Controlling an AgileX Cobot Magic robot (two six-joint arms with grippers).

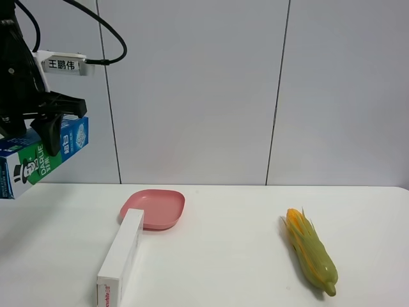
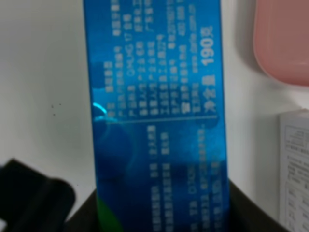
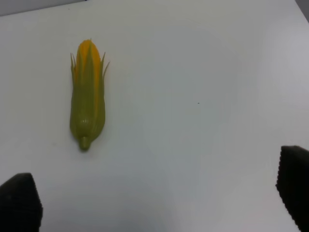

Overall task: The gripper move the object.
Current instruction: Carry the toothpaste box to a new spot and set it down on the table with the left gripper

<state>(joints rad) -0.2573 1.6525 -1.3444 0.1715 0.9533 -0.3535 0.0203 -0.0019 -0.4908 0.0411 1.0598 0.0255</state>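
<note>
My left gripper [image 1: 52, 131] is shut on the long blue box [image 1: 39, 157] with green patches and white print. It holds the box high in the air at the far left, well above the table. In the left wrist view the blue box [image 2: 154, 111] fills the middle of the picture, its white print facing the camera, with the table far below. My right gripper [image 3: 159, 203] is open and empty over the table; only its two black fingertips [image 3: 19, 200] show. It is out of the exterior high view.
A pink plate [image 1: 156, 208] lies on the white table left of centre, also in the left wrist view [image 2: 282, 38]. A long white box [image 1: 121, 256] lies in front of it, one end just short of it. A green-yellow corn cob [image 1: 310, 252] lies at the right, also in the right wrist view [image 3: 87, 94].
</note>
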